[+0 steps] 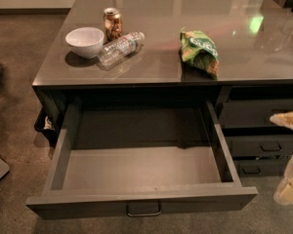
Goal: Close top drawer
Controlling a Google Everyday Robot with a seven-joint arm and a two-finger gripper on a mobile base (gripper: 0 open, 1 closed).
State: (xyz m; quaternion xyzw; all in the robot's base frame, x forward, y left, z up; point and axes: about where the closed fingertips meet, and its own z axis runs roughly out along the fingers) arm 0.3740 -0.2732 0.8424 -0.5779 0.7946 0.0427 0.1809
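The top drawer [141, 174] is pulled far out from under the grey tabletop, and its grey inside is empty. Its tall flat front [88, 206] faces the near edge of the view, with a small metal bar handle [143, 211] at its centre. My gripper [289, 152] is at the right edge of the view, beside the drawer's right front corner and in front of the slimmer drawers. Its pale fingers [288, 189] stand apart, hold nothing and touch nothing.
On the tabletop [234, 57] stand a white bowl [85, 41], a can [112, 23], a lying plastic bottle [120, 48] and a green chip bag [200, 50]. Slimmer dark drawers [261, 145] sit to the right, shut. Brown floor lies at left.
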